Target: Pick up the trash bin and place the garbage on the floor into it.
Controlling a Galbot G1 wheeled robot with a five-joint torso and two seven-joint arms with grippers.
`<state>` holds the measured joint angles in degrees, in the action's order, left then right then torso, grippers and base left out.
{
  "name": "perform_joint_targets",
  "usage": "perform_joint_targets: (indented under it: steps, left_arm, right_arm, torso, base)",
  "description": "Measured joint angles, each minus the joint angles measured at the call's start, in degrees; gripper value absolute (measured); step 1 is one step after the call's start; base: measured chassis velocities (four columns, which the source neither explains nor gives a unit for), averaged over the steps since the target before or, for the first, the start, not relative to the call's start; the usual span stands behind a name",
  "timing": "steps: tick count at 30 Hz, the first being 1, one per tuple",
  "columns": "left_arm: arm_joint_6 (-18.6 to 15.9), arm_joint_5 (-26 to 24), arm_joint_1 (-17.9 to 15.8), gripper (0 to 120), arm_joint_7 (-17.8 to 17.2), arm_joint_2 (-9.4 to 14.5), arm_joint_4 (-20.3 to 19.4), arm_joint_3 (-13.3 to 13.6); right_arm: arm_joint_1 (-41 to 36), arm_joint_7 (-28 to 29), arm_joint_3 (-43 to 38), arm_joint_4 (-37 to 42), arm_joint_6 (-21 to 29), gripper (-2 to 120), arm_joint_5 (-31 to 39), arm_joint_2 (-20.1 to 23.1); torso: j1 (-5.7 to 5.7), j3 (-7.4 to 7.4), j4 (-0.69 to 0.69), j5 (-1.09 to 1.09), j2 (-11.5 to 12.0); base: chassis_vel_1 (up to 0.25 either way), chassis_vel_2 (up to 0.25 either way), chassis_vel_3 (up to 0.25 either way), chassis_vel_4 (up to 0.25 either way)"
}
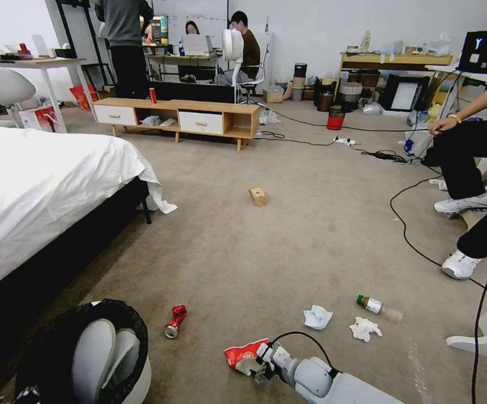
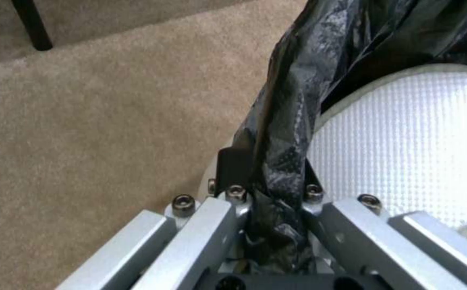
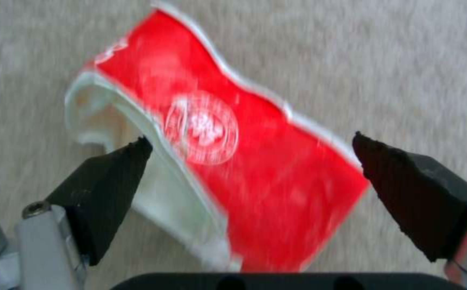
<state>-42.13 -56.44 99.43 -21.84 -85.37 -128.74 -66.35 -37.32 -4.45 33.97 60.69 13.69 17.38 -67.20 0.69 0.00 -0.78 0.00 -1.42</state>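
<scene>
Bin (image 1: 95, 359): at my lower left beside the bed (image 1: 36, 191), tilted; my left gripper (image 2: 273, 201) is clamped on its black-bagged rim.
Cup (image 3: 228, 161): crumpled, red-white, on the carpet (image 1: 288, 247); my right gripper (image 3: 252, 161) has its fingers spread wide to either side of it, not yet closed.
Can (image 1: 175, 321): crushed, near the bin.
Tissues (image 1: 317, 317), bottle (image 1: 379, 307): to the right.
Box (image 1: 258, 196): farther off.
</scene>
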Motion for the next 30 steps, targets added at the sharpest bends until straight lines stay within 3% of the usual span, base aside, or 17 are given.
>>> perform_joint_targets:
  steps: [14, 25, 30]
  left_arm:
    - [0.0, 0.3, 0.1, 2, 0.5, -0.4, 0.0, 0.2]
    - [0.0, 0.4, -0.4, 2, 0.5, -0.5, 0.2, 0.9]
    - [0.0, 0.4, -0.7, 2, 0.5, -0.5, 0.4, 1.0]
  right_arm:
    - [1.2, -0.7, 2.1, -3.5, -2.8, 93, -4.1, -2.9]
    - [0.4, -0.9, 3.2, -6.0, -4.2, 47, -4.7, -4.8]
    - [0.3, -1.0, 3.0, -6.7, -4.5, 33, -4.8, -5.0]
  torso:
    - [0.0, 0.0, 0.0, 0.0, 0.0]
    - [0.0, 0.0, -0.01, -0.01, 0.0]
    - [0.0, 0.0, -0.01, 0.0, 0.0]
  base:
    - [0.0, 0.0, 0.0, 0.0]
    - [0.0, 0.0, 0.0, 0.0]
    - [0.0, 0.0, 0.0, 0.0]
